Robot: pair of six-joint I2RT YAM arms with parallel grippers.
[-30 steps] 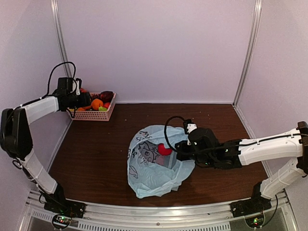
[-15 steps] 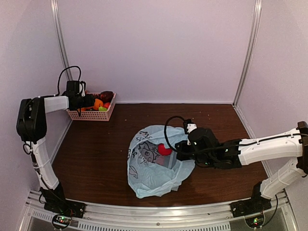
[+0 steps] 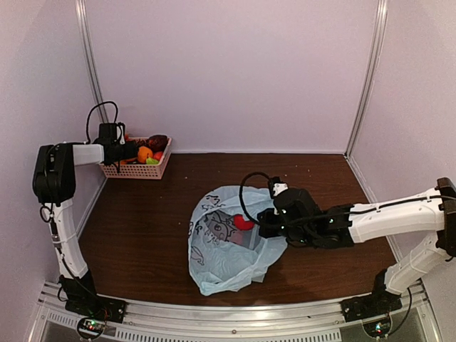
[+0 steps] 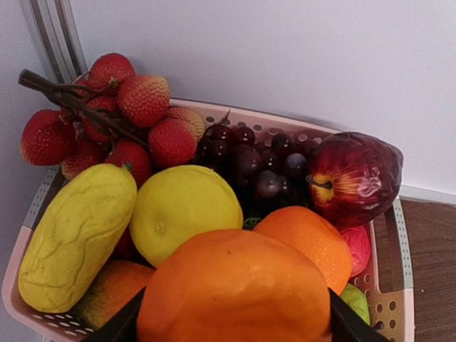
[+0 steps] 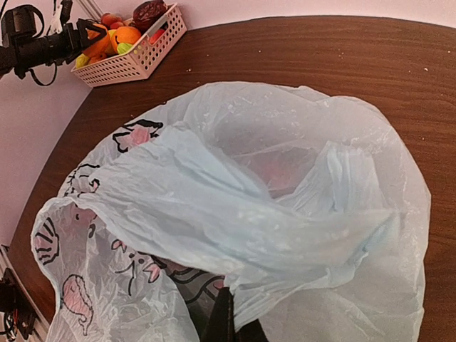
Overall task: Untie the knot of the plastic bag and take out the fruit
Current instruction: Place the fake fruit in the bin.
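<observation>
The light blue plastic bag (image 3: 221, 251) lies open mid-table, cartoon print facing up; no knot shows. A red fruit (image 3: 244, 222) sits in its mouth. My right gripper (image 3: 265, 225) is shut on the bag's right edge, and its dark fingers pinch the film at the bottom of the right wrist view (image 5: 231, 322). My left gripper (image 3: 130, 151) is shut on an orange fruit (image 4: 235, 292) and holds it just over the pink basket (image 3: 146, 169). The basket holds a red berry bunch (image 4: 107, 107), a yellow ridged piece (image 4: 75, 235), a lemon (image 4: 185, 206) and a red apple (image 4: 353, 174).
The basket stands in the back left corner against the wall. Booth walls and metal posts (image 3: 91, 71) close in the table at the left, back and right. Dark grapes (image 4: 249, 157) and another orange piece (image 4: 306, 239) fill the basket's middle.
My left arm has swung its elbow right and upright, and the gripper has moved slightly right over the basket, still holding the orange fruit. My right gripper has stayed almost still with the bag edge.
</observation>
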